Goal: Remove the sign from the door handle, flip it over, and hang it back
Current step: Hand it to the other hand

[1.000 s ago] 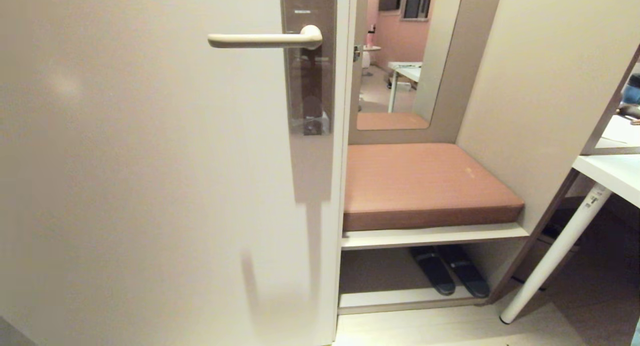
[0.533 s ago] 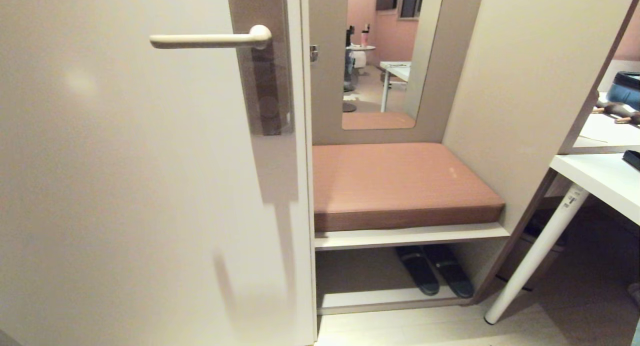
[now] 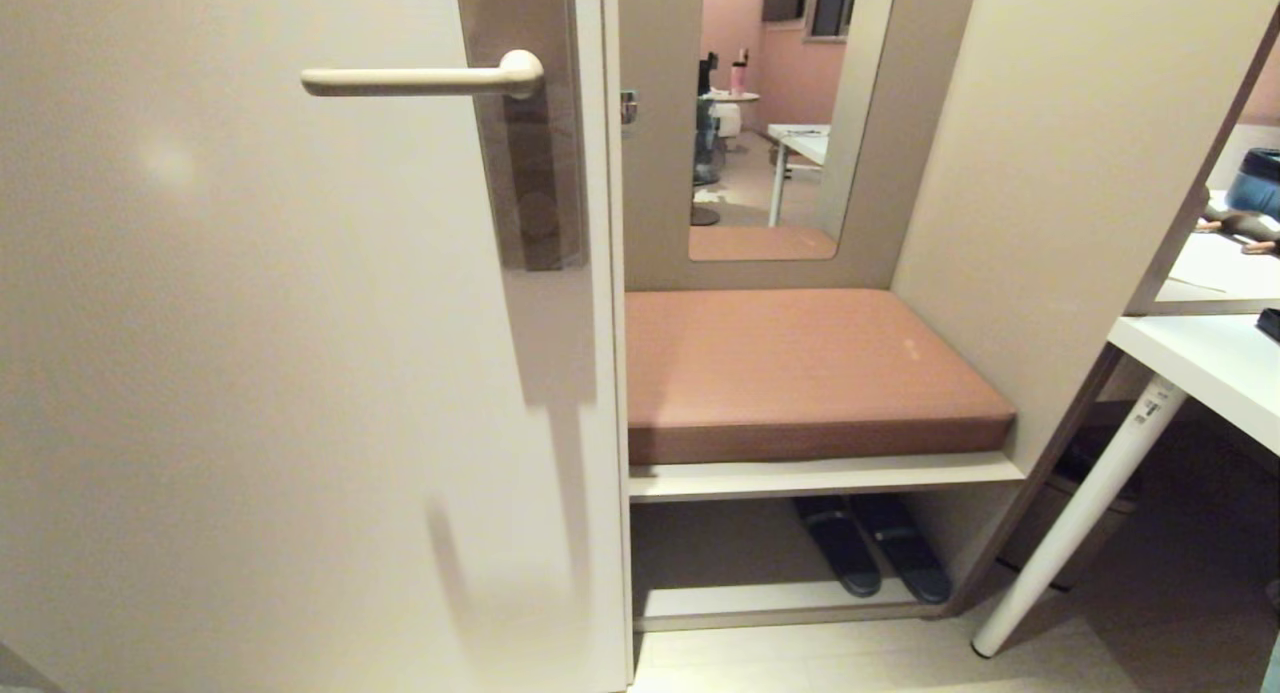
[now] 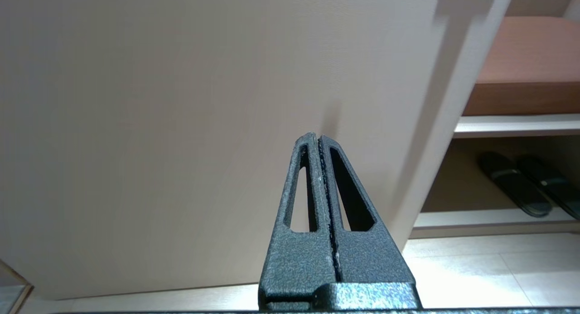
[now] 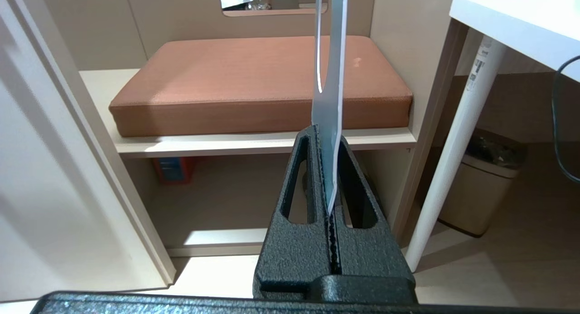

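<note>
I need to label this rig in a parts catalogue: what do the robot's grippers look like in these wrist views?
Both look alike. The left gripper and the right gripper each have two dark, rough-textured fingers tapering to a narrow tip, each with a long cut-out slot, on a blocky dark base. No markings or cables show on either.

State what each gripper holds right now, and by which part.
The right gripper is shut on the sign, pinching one end, card edge-on and standing up from the fingers. The left gripper is shut and empty.
</note>
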Robot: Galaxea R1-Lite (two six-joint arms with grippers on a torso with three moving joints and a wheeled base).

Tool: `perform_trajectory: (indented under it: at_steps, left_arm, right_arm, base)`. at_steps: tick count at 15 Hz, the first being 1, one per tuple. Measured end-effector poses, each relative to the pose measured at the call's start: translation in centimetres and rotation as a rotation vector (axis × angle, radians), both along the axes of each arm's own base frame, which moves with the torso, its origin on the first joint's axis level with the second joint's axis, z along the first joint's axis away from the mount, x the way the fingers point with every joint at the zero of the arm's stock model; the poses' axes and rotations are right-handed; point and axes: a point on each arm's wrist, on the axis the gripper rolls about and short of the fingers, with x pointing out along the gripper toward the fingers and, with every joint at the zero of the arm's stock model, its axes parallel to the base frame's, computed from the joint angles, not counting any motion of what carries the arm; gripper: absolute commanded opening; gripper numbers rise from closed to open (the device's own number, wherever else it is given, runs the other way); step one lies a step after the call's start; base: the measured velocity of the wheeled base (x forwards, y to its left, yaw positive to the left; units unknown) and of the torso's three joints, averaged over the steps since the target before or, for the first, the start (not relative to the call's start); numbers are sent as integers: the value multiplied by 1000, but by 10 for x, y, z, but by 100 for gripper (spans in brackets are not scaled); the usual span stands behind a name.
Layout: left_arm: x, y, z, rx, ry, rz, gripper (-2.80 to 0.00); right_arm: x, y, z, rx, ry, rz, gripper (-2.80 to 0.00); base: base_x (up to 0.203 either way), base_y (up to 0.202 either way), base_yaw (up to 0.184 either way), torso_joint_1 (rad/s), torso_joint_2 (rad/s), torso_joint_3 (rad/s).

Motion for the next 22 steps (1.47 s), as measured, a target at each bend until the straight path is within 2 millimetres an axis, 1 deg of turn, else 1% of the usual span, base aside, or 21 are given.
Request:
perform_trajectory:
  at_steps: [22]
  left_arm:
    - [0,0,0,-6,-1,2,-280]
  right_arm:
    - [0,0,0,9,1,-4,-280]
  base:
    - [0,0,0,0,0,0]
